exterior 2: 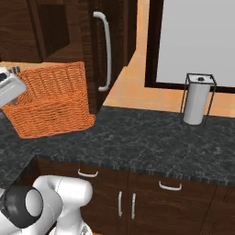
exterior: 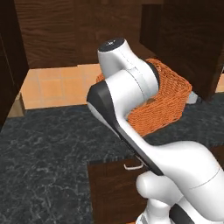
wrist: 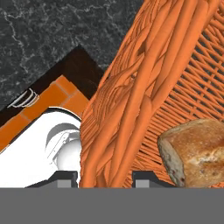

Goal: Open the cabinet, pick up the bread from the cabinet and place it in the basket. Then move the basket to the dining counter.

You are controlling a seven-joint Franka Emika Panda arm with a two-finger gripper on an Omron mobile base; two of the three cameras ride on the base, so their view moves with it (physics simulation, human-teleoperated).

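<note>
Bread (wrist: 194, 151) sits inside the basket (exterior 2: 53, 108); I see my gripper (wrist: 105, 177) clamped on its woven rim.

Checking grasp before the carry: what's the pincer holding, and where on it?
The pincer is closed on the orange woven basket, gripping its rim wall, one fingertip outside, the other inside. The bread lies loose in the basket.
</note>
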